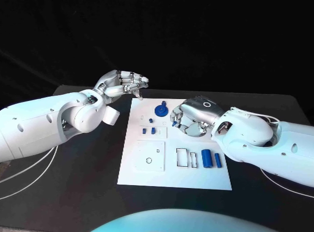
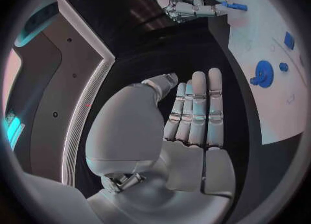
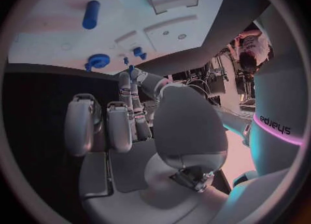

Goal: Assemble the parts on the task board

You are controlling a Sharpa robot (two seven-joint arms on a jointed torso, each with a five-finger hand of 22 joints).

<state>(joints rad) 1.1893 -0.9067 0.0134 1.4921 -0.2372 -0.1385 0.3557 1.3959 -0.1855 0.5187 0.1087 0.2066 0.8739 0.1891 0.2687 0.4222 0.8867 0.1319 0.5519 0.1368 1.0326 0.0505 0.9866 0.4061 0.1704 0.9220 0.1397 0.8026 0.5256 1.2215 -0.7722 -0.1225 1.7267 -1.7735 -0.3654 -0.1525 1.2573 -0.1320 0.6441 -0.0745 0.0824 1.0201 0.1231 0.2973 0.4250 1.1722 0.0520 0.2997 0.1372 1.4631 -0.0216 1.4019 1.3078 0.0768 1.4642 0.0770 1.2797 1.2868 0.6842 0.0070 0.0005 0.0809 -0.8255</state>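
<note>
The white task board (image 1: pixel 172 179) lies flat in the middle of the black table (image 1: pixel 87 174), carrying small blue parts: a round disc-shaped piece (image 1: pixel 160 109) near its far edge, two smooth cylinders (image 1: pixel 207 156) lying side by side at its right, and tiny pegs (image 1: pixel 148 130) beside rectangular cut-outs. The right hand (image 1: pixel 188 118) hovers over the board's far right, a small blue peg (image 3: pixel 130 70) pinched at its fingertips. The left hand (image 1: pixel 122 84) hangs off the board's far-left corner, fingers slightly bent, together and empty.
</note>
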